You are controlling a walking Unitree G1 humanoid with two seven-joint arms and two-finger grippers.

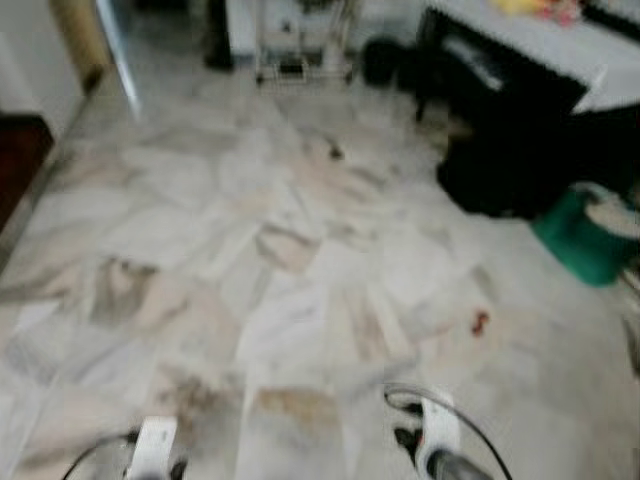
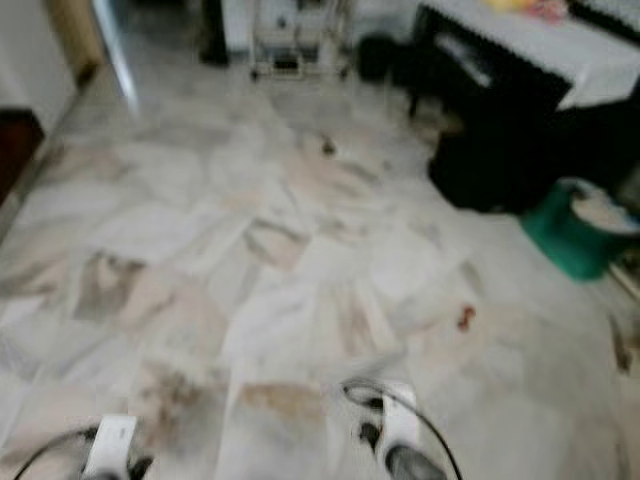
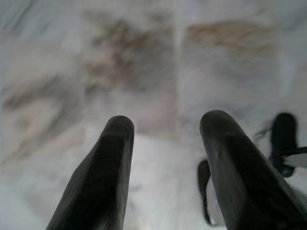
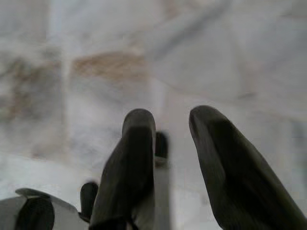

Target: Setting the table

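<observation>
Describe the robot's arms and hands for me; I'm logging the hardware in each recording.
At the bottom of the head views, each arm shows a white wrist section with a thin black cable looping beside it; the right arm has a grey end. The left hand has two long, rounded black fingers, smooth and unmarked. The right hand has the same two black fingers.

Grey-and-tan veined marble floor (image 1: pixel 300 260), green tub (image 1: pixel 580 235), black-fingered left tool (image 3: pixel 165 139).
</observation>
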